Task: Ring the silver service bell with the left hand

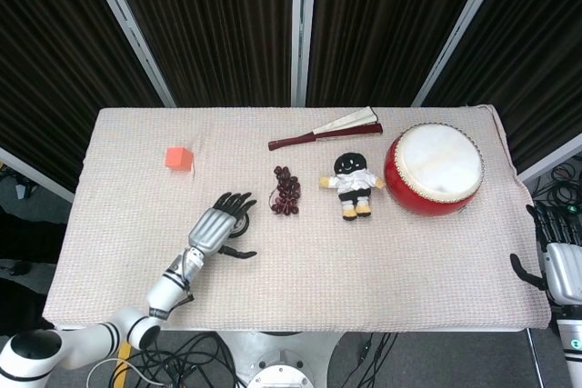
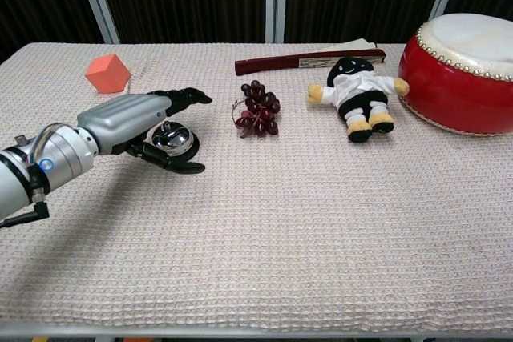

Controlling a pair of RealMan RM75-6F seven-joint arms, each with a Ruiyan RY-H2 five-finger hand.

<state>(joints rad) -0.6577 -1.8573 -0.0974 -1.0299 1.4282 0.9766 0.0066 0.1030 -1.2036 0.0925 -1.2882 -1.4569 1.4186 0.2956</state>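
Silver bell (image 2: 172, 138) sits on the worktop (image 1: 300, 270), toward its left-front part, mostly covered in the head view by the left robot hand (image 1: 218, 223). Left robot hand (image 2: 132, 123) hovers just over the bell, fingers (image 2: 186, 97) stretched flat and spread above the dome, thumb (image 2: 178, 166) curling low along the bell's near side; holds nothing, and contact with the bell cannot be told. Dark red grape bunch (image 2: 257, 109) lies just right of the bell, apart from it. Orange cube (image 2: 107, 73) is behind and left of the bell. Plush doll (image 2: 356, 93) lies right of the bell, past the grapes. Folded fan (image 2: 309, 58) is behind-right of the bell, near the worktop's far edge. Red drum (image 2: 463, 70) is far right of the bell. Right robot hand (image 1: 557, 256) hangs off the worktop's right edge, well apart from the bell, fingers apart and nothing in them.
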